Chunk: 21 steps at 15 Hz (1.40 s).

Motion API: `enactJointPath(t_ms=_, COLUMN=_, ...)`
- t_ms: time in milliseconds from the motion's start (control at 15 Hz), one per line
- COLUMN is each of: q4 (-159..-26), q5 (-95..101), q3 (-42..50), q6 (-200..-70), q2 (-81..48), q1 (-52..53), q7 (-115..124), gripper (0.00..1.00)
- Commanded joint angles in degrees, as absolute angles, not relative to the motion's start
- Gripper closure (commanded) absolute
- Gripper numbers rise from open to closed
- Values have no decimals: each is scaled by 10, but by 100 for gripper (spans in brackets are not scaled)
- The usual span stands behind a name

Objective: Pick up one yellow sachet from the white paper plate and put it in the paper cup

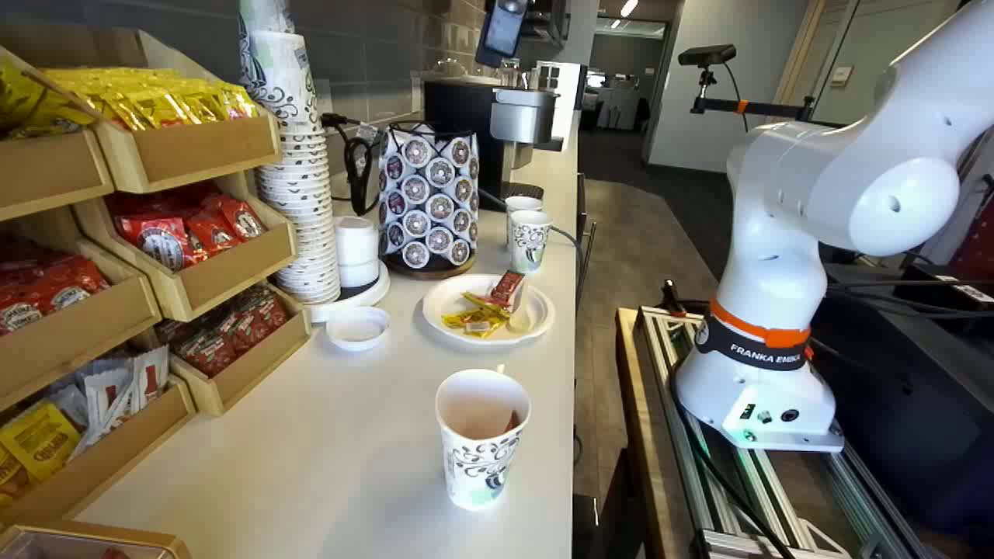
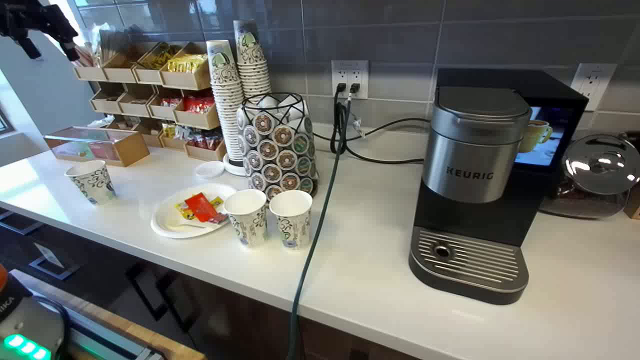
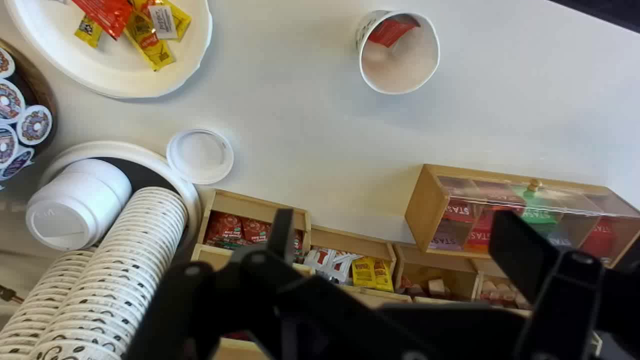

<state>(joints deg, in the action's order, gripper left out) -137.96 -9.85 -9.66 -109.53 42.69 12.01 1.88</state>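
Observation:
Several yellow sachets lie on the white paper plate in both exterior views [image 1: 470, 320] [image 2: 184, 212] and the wrist view [image 3: 145, 37]. A red packet and a small white packet lie among them. The plate's rim shows in all views [image 1: 432, 312] [image 2: 159, 226] [image 3: 100, 75]. The paper cup stands upright, apart from the plate, in both exterior views [image 1: 480, 462] [image 2: 94, 184] and the wrist view [image 3: 400, 62]. A red packet is inside it. My gripper [image 3: 395, 220] is open and empty, high above the counter; it also shows at the upper left in an exterior view [image 2: 51, 51].
Wooden bins [image 1: 210, 140] with packets and tall cup stacks [image 1: 299, 194] line the wall. A pod holder [image 2: 277, 150], two more cups [image 2: 247, 220] [image 2: 291, 220] and a coffee maker [image 2: 470, 150] stand beyond the plate. A tea box [image 3: 425, 210] and small dish [image 3: 200, 156] are nearby.

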Motion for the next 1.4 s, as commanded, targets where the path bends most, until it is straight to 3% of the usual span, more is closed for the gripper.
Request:
enactJointPath(t_ms=0, q4=-1378, q5=-99, q3=-98, q6=-1094, q2=426, q1=119, q7=18, gripper=0)
enactJointPath(t_ms=800, q4=-1378, q5=-99, q3=-98, q6=-1094, q2=427, q1=119, q7=18, gripper=0)
enactJointPath(t_ms=1333, q4=-1375, q5=-118, q3=-101, q6=-1106, q2=330, q1=103, q7=61, gripper=0)
